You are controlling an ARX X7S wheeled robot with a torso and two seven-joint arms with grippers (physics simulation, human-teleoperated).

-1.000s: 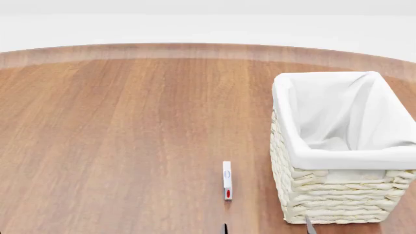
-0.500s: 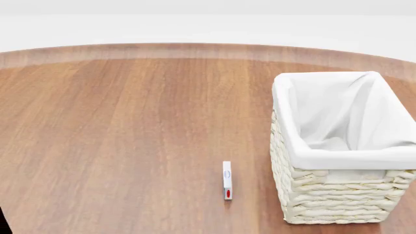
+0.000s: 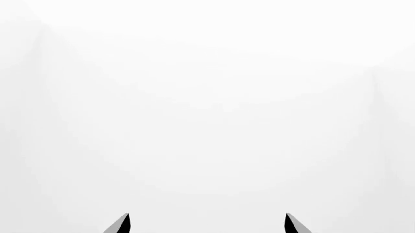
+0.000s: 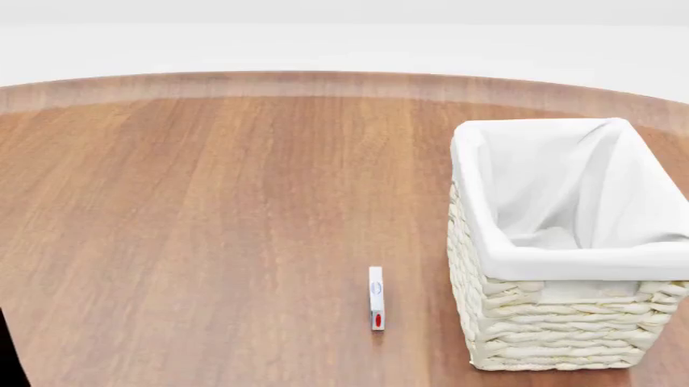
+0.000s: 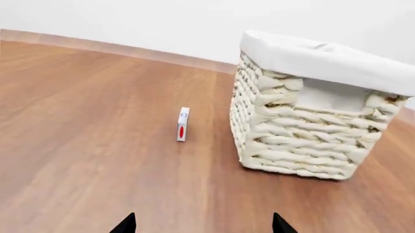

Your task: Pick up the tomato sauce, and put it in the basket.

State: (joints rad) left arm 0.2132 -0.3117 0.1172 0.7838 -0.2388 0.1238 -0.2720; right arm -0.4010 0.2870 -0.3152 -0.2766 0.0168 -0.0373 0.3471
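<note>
The tomato sauce is the thin white box left of the basket. The basket (image 4: 560, 322), cream wicker with a white cloth lining over its rim, stands at the right of the wooden table; its inside shows only cloth. In the right wrist view the basket (image 5: 304, 131) is ahead of my right gripper (image 5: 203, 224), which is open and empty, low over the table. My left gripper (image 3: 207, 223) is open and empty, facing only blank white. Neither gripper's fingers show in the head view.
The thin white tomato sauce box (image 4: 376, 298) with a red oval stands on edge left of the basket, also in the right wrist view (image 5: 182, 124). A dark part of an arm (image 4: 9, 355) shows at the lower left edge. The table's far edge (image 4: 323, 76) curves across the back.
The right gripper's fingertips, at the bottom edge of the head view a second ago, have left that view. A dark arm part has come in at the lower left edge.
</note>
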